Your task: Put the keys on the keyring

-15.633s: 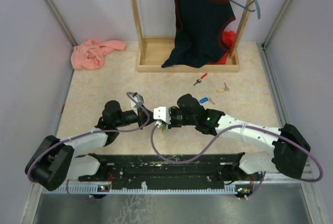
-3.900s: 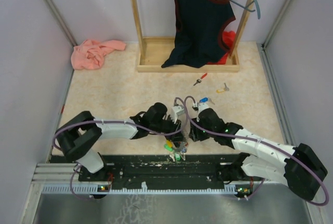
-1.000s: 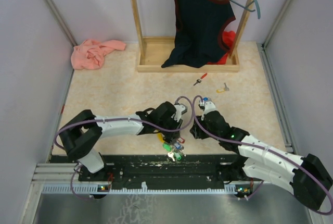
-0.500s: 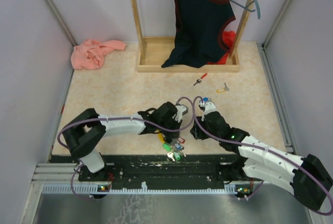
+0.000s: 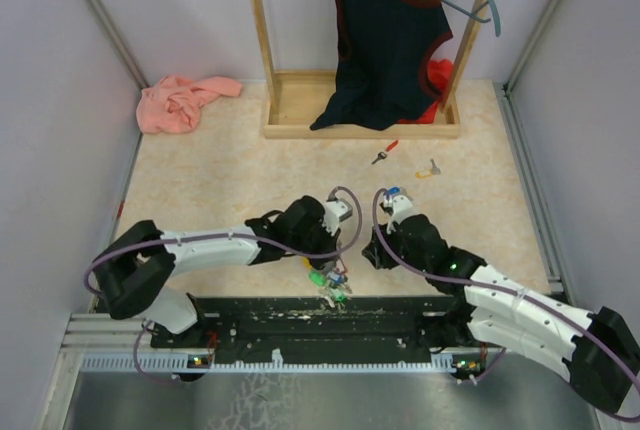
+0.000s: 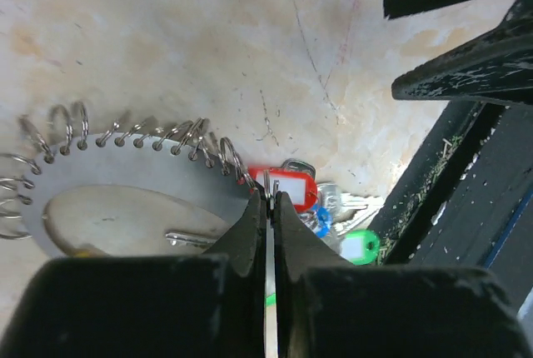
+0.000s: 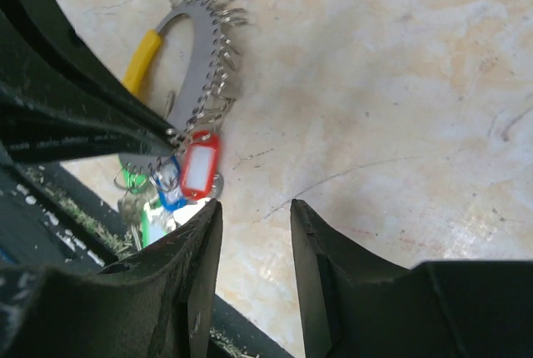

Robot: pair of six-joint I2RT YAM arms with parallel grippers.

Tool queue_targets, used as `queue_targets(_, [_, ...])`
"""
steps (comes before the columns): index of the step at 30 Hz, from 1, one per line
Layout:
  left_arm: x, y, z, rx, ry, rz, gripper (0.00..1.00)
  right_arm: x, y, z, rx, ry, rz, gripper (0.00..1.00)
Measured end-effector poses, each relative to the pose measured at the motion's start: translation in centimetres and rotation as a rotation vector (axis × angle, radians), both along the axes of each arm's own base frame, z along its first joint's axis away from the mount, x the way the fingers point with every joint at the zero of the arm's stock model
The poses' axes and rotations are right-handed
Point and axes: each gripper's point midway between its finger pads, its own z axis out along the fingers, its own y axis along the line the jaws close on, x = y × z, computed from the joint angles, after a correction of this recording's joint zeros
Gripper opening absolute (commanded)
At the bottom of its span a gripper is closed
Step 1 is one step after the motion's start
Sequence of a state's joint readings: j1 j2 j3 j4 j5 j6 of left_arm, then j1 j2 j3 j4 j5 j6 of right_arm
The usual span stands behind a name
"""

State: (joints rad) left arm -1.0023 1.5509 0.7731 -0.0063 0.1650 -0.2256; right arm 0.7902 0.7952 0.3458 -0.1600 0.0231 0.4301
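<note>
The keyring (image 6: pixel 125 166) is a flat grey crescent edged with small wire rings, with a yellow section (image 7: pixel 141 54). It lies near the table's front edge (image 5: pixel 322 272). Red (image 7: pixel 198 166), blue (image 7: pixel 169 191) and green (image 6: pixel 358 247) tags and silver keys hang from it. My left gripper (image 6: pixel 268 200) is shut on the keyring's ringed edge beside the red tag (image 6: pixel 287 187). My right gripper (image 7: pixel 254 204) stands open just right of the tags, with bare table between its fingers. Loose keys lie farther back: red (image 5: pixel 385 152), yellow (image 5: pixel 428 169) and blue (image 5: pixel 392 192).
The black base rail (image 5: pixel 300 315) runs right below the keyring. A wooden rack (image 5: pixel 300 86) with a dark garment (image 5: pixel 385 40) and hangers stands at the back. A pink cloth (image 5: pixel 185 100) lies at the back left. Grey walls close in both sides.
My left jaws have closed on the keyring's edge and the left arm has swung lower and to the right. The right arm has also moved lower and to the right.
</note>
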Motion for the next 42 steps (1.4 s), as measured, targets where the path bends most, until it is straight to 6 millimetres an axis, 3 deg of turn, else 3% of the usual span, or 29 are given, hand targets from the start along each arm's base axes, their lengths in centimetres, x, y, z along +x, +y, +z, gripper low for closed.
queue_targets(6, [2.3, 1.8, 3.9, -0.153, -0.162, -0.038, 0.01, -0.3, 1.4, 2.0, 0.041, -0.098, 0.131, 0.38])
queue_targets(12, [4.5, 3.9, 6.3, -0.3, -0.299, -0.073, 0.01, -0.2, 2.9, 3.6, 0.048, -0.229, 0.287, 0.35])
queue_targets(23, [4.2, 4.5, 7.8, -0.431, -0.459, -0.284, 0.01, 0.6, 7.1, 4.7, 0.049, -0.344, 0.547, 0.31])
queue_targets(35, [3.2, 4.3, 8.4, -0.462, -0.527, -0.417, 0.01, 3.1, 9.1, 8.4, 0.142, -0.456, 0.697, 0.24])
queue_targets(42, [2.7, 4.2, 8.6, -0.478, -0.523, -0.444, 0.01, 2.9, 10.2, 8.0, 0.153, -0.444, 0.793, 0.17])
